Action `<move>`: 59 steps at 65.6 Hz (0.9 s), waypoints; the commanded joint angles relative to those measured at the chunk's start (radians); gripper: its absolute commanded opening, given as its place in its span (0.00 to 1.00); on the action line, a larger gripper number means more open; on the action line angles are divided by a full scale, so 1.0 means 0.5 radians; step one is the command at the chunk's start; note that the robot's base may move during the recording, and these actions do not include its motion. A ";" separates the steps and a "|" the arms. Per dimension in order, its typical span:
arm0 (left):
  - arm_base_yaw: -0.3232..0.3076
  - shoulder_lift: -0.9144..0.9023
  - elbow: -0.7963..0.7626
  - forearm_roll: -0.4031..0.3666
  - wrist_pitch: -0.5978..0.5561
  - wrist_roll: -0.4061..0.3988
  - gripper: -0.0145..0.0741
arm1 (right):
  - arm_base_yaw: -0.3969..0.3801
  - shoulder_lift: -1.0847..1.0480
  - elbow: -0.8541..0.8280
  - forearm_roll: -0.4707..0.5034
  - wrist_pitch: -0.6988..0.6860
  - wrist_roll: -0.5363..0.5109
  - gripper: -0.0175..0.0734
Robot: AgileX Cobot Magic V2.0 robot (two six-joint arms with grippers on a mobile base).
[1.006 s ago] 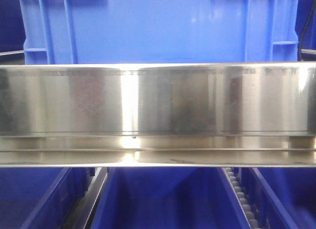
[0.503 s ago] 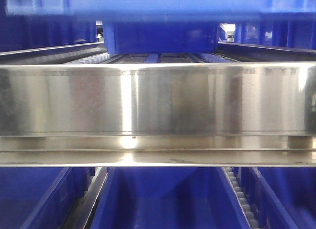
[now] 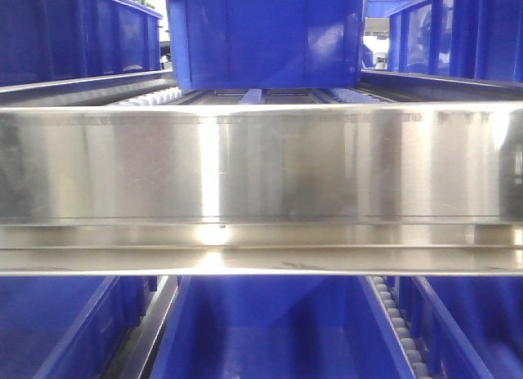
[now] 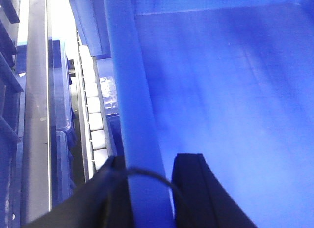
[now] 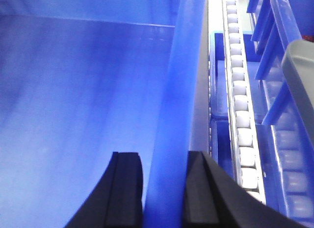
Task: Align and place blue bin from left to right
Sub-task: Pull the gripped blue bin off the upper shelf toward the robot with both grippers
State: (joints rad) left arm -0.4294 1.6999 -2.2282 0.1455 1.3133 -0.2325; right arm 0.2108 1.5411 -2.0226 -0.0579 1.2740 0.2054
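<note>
Left wrist view: a steel rail (image 4: 37, 115) runs along the 9 o'clock edge, with a line of white rollers (image 4: 93, 120) just beside it. Next comes the bin (image 4: 221, 90), its rim running from 12 down to 6 o'clock. The left gripper (image 4: 151, 161) straddles that rim at 6 o'clock, one finger outside and one inside, jaws pinching the wall. The bin's bare inside fills 12 to 5 o'clock.

Front view: a side bin (image 3: 114, 36) sits at 10 o'clock, a rear bin (image 3: 261, 36) at 12 on a roller lane, and another bin (image 3: 458, 32) at 2. A shiny beam (image 3: 261, 167) spans the middle. Lower bins (image 3: 270, 330) lie at 6.

Right wrist view: the bin's inside fills 9 to 12 o'clock. The right gripper (image 5: 162, 156) at 6 o'clock pinches the opposite rim between its jaws. More rollers run from 1 to 4 o'clock, and a grey edge (image 5: 299, 85) shows at 3.
</note>
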 commanded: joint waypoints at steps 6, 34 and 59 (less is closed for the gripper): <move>-0.013 -0.074 -0.029 -0.015 -0.185 0.023 0.04 | -0.003 -0.044 -0.023 -0.033 -0.169 -0.051 0.02; -0.013 -0.074 -0.030 -0.002 -0.185 0.023 0.04 | -0.003 -0.044 -0.023 -0.033 -0.172 -0.051 0.02; -0.013 -0.074 -0.030 -0.002 -0.185 0.023 0.04 | -0.003 -0.044 -0.023 -0.033 -0.176 -0.051 0.02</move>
State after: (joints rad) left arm -0.4294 1.6999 -2.2282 0.1455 1.3133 -0.2325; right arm 0.2108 1.5411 -2.0226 -0.0561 1.2696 0.2054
